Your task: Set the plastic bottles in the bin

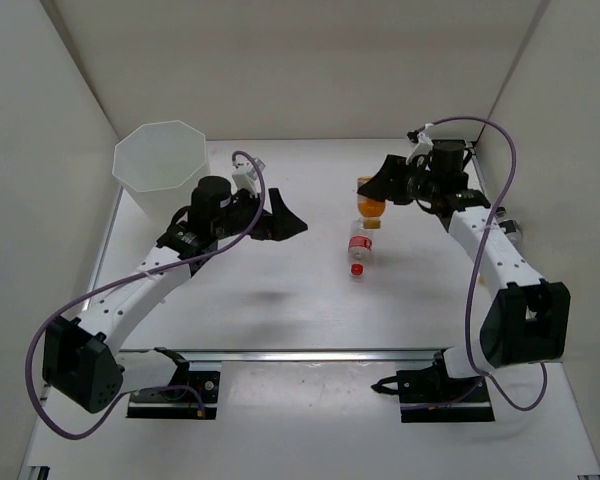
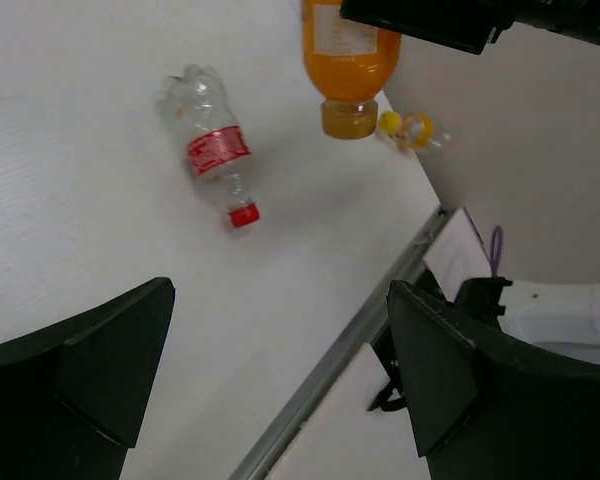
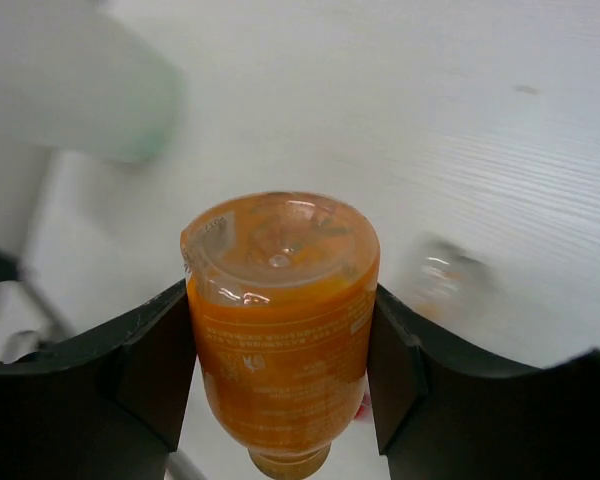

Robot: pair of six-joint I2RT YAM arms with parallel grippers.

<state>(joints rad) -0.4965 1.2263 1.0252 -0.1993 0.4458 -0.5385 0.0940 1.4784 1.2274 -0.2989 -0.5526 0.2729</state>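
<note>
Nearest, we see the red-capped bottle (image 1: 359, 250) lying on the table (image 1: 280, 300). Beyond it, we find the left gripper (image 1: 286, 222) spread wide, holding nothing. The right gripper (image 1: 382, 186) pinches the orange bottle (image 1: 370, 205) cap-down above the table. Farthest left stands the bin (image 1: 158, 192), well apart from both bottles.

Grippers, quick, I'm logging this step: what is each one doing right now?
Left gripper: open, holding nothing.
Right gripper: shut on the orange bottle.
</note>
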